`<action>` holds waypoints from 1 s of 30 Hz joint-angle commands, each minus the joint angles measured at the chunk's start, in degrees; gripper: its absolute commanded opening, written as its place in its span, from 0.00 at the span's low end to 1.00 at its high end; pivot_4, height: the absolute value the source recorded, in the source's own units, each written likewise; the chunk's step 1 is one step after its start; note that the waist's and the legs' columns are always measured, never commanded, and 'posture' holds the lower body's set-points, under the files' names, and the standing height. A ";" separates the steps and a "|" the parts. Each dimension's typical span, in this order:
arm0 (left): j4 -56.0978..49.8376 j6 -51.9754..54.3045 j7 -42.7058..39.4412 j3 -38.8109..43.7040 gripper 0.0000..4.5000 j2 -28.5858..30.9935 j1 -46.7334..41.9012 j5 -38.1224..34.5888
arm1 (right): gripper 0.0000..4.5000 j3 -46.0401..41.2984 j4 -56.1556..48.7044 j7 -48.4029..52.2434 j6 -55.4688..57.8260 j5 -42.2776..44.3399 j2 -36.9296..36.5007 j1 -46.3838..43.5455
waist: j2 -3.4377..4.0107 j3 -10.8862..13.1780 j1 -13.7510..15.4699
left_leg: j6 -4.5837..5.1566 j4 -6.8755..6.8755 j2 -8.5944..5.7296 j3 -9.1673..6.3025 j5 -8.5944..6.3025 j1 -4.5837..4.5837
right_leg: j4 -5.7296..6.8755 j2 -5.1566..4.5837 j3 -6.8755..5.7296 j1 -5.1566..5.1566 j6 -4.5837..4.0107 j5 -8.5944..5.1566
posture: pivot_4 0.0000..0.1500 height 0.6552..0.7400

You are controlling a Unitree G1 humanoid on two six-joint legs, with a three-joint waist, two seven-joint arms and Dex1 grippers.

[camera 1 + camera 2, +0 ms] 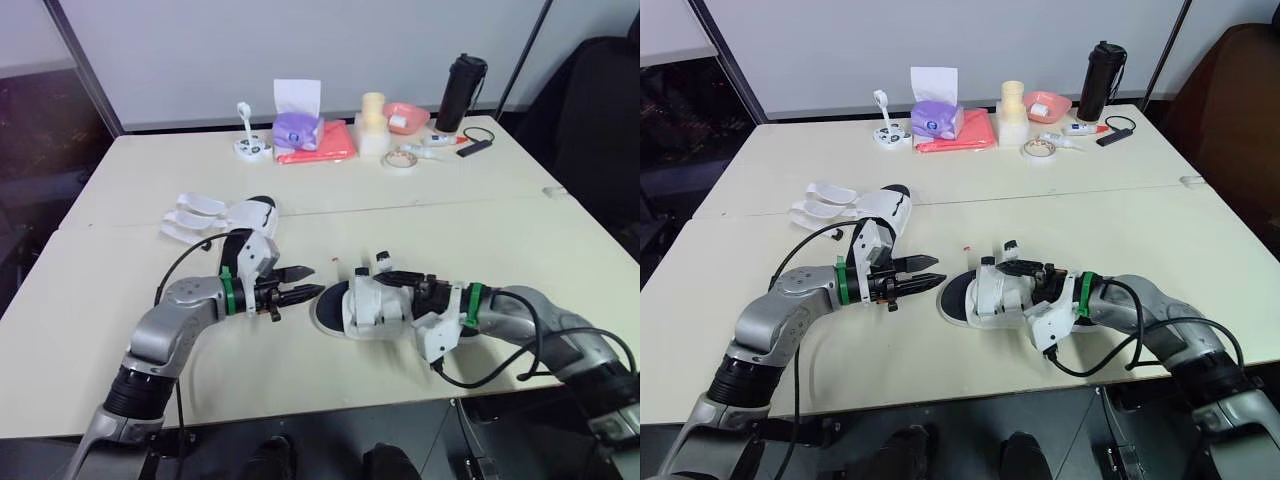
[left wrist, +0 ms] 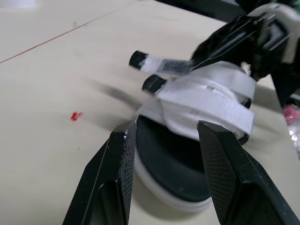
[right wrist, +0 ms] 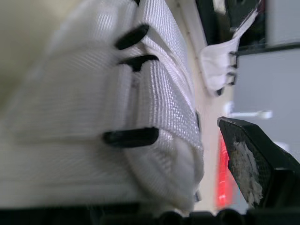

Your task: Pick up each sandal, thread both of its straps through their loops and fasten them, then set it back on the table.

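1. The desk [image 1: 420, 220] carries everything. Both pincers work low over its near half.
2. The sandal [image 1: 365, 305] lies flat on the desk between the two pincers. Its long axis runs roughly along the line from one pincer to the other, with the bare end of the sole towards the left pincer [image 1: 316, 281].
3. A second sandal [image 1: 215, 215] lies behind the left pincer, well apart from the right one.
4. The left pincer stands apart and empty, just beside the sole's end and aimed straight at it. It looks best placed for the sole.
5. The right pincer [image 1: 388, 277] sits on the strapped side, at the webbing. It is apart, not clamped.
6. A loose strap end [image 2: 164, 65] sticks up beside the right pincer, so that arm is nearer for threading.
7. The strap end bears a printed label, too small to read.
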 commanded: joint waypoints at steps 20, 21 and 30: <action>-2.47 -1.29 2.01 0.26 0.49 -0.27 1.29 -0.43 | 0.00 -3.31 17.04 -13.56 13.04 -3.83 6.21 -13.33 | 0.01 0.00 -0.31 | -0.11 0.03 0.13 0.03 0.08 0.03 | 0.11 0.20 0.19 -0.07 -0.15 0.09 | 1.00 1.00; -2.45 -1.41 2.07 0.16 0.49 -0.36 1.32 -0.39 | 0.00 -5.07 18.90 -12.36 19.59 -2.13 7.65 -14.61 | 0.01 0.00 -0.30 | -0.12 0.03 0.13 0.04 0.09 0.03 | 0.11 0.21 0.19 -0.07 -0.17 0.10 | 1.00 1.00; -2.19 -2.17 2.71 -0.40 0.49 -1.45 1.48 -0.01 | 0.00 -4.19 38.73 -14.49 53.43 -3.30 13.14 -28.70 | 0.05 0.02 -0.27 | -0.18 -0.16 0.14 0.04 0.13 0.01 | 0.06 0.22 0.18 -0.17 -0.19 0.10 | 1.00 1.00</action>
